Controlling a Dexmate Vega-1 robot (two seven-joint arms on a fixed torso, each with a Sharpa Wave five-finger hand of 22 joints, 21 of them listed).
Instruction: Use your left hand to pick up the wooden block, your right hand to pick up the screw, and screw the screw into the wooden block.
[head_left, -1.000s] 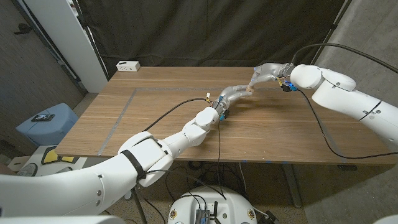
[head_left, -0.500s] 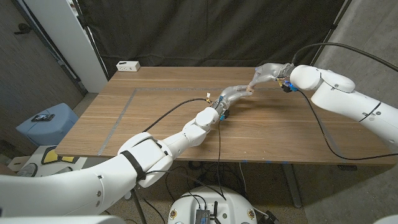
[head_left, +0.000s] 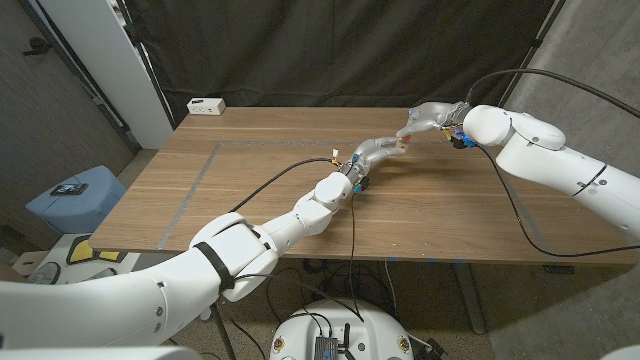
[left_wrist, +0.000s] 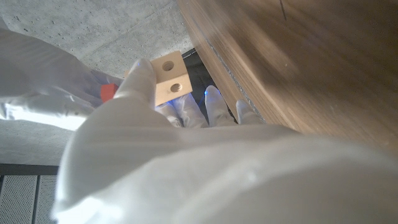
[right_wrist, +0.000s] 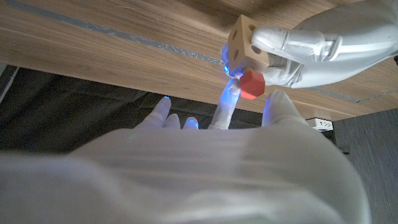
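Over a wooden tabletop (head_left: 250, 180) marked with a taped rectangle outline, two white arms meeting near the far right of centre. Left arm stretched diagonally from the near left corner, cable trailing along it; right arm reaching in from the right edge. Left hand (head_left: 375, 151) raised above the surface, fingers closed around a pale wooden block (left_wrist: 169, 79) with two round holes showing on one face; block pinched between thumb and fingers, lifted clear of the tabletop. Right hand (head_left: 428, 117) just beyond it, fingertips (right_wrist: 229, 99) pressed on a screw with a red hexagonal head (right_wrist: 251, 83), thumb on the other side. Red head sitting tight against the block's side in the right wrist view, also glimpsed as a red patch beside the block in the left wrist view. Shank not visible. At the far left corner of the tabletop, a small white box (head_left: 206, 105). On the floor at left, a blue stool (head_left: 75, 200) with a dark object on top.
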